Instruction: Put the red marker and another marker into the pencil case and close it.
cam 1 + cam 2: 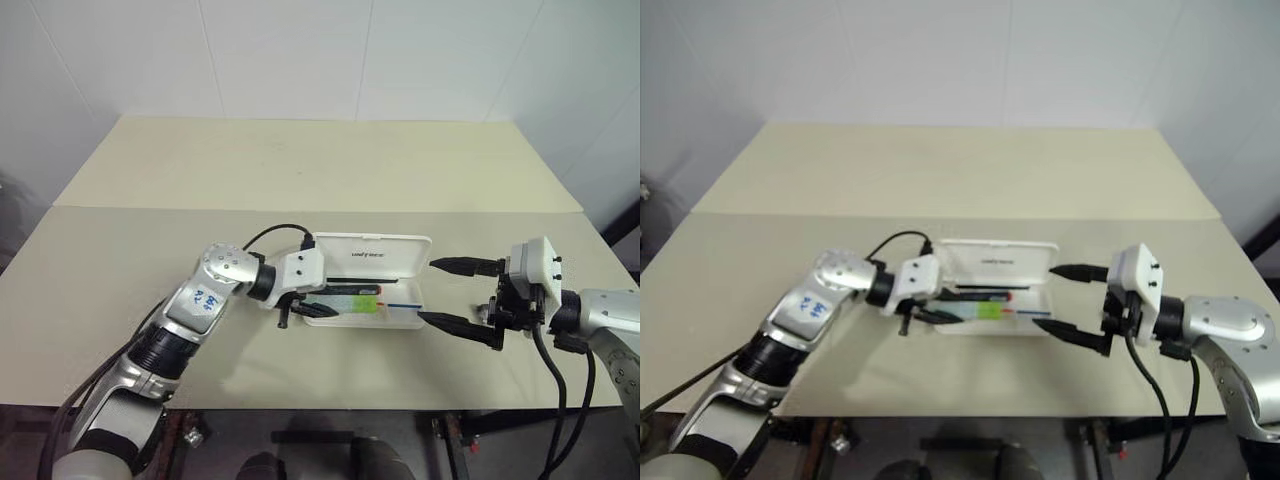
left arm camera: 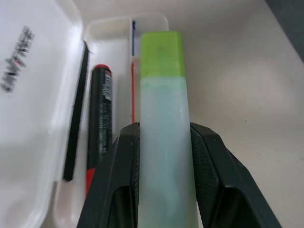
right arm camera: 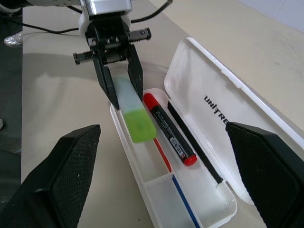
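While the pencil case (image 1: 372,275) lies open near the middle of your worktop (image 1: 300,180), its lid stands propped up along the far side, logo facing the robot. Take the case as the landmark for everything below.

Your left hand (image 3: 118,80) is at the case's left end, fingers (image 2: 114,180) clamped on the mint body of the highlighter (image 3: 133,111). You can see the highlighter slanting down over the case's near wall, lime cap leading, the cap over the tray; whether the cap touches the tray floor, you cannot tell.

The red marker (image 3: 169,129) already lies inside the case, flat in the long compartment, just beside the highlighter on the lid side and parallel to it. One red end points to the left hand, the other to the case's right end. A thin black strip runs along the hinge side of the marker. Red and blue stripes mark the tray floor, with a low divider across it towards the right end.

Your right hand (image 1: 452,292) hovers just beyond the case's right end, its two fingers spread wide apart, holding nothing and touching nothing.
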Controlling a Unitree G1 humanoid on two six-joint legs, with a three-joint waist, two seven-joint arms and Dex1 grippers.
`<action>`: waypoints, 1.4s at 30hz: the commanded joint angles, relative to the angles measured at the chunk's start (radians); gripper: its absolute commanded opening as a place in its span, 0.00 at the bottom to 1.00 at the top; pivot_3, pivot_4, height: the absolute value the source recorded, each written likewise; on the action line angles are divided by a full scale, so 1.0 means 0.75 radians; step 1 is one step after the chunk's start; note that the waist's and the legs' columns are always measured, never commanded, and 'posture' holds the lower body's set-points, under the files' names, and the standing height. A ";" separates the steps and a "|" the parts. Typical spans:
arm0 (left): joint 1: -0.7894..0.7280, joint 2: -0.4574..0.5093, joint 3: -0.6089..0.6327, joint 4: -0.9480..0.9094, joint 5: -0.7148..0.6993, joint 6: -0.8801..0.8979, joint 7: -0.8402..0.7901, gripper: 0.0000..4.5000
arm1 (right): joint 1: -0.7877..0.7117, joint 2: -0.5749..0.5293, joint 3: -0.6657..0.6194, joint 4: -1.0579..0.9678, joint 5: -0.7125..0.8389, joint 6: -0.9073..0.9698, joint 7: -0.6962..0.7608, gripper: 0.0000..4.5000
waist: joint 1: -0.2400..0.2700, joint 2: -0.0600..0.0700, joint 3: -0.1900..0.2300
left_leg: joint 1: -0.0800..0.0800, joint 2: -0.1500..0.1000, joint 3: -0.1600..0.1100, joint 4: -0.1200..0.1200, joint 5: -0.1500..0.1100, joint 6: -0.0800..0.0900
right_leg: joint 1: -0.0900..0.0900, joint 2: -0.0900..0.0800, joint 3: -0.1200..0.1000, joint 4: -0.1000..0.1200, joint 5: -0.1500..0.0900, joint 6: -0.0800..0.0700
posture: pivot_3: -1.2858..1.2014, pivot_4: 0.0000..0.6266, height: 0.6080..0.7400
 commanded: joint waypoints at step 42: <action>0.112 0.052 0.319 -0.203 -0.329 -0.040 -0.133 0.99 | 0.133 0.096 -0.119 -0.097 -0.048 0.326 -0.626 1.00 | 0.000 0.000 0.000 | 0.001 0.003 0.000 0.000 0.000 -0.001 | 0.000 0.000 0.001 0.002 0.000 0.000 | 0.52 0.24 1.00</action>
